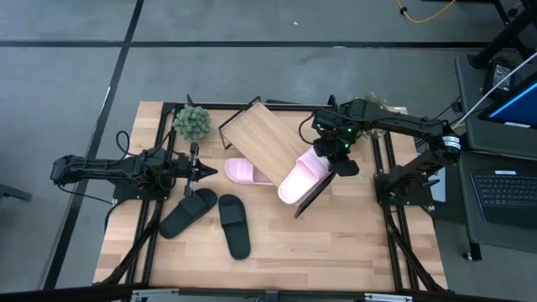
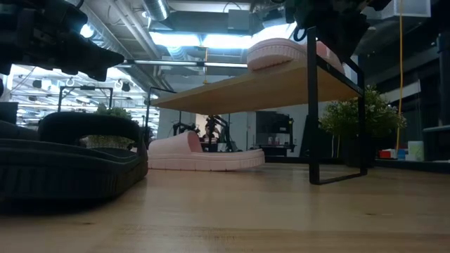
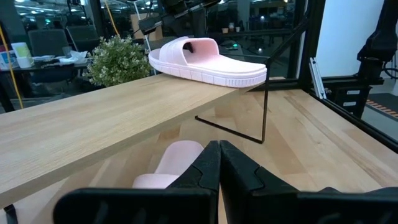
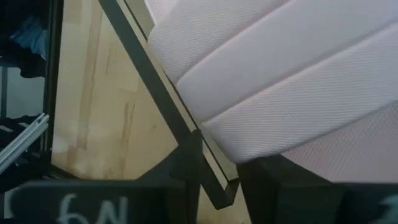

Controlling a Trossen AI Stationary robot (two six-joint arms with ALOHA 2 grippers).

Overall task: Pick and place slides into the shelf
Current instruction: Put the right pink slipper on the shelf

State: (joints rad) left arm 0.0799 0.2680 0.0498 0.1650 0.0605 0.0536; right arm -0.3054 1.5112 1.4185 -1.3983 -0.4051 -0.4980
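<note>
The left arm lies low along the table's left side, its gripper pointing toward the middle with the two fingers pressed together and holding nothing. Behind it, near the far edge, stands a small potted plant. Just in front of the left gripper, two black slides sit on the tabletop — one black slide angled toward the left arm, the other black slide right beside it, toe ends close but apart.

In the centre the shelf stands diagonally, a light wood-grain board on a thin black frame. One pink slide lies on the tabletop, partly tucked under the board's near edge; the low view shows it resting flat beneath the board. The second pink slide lies on top of the shelf at its right-hand end, close to the corner.

The right gripper hangs over that end of the shelf, right at the second pink slide's strap — the wrist view shows ribbed pink material filling the frame beside the black frame edge. Its fingers are slightly parted.
</note>
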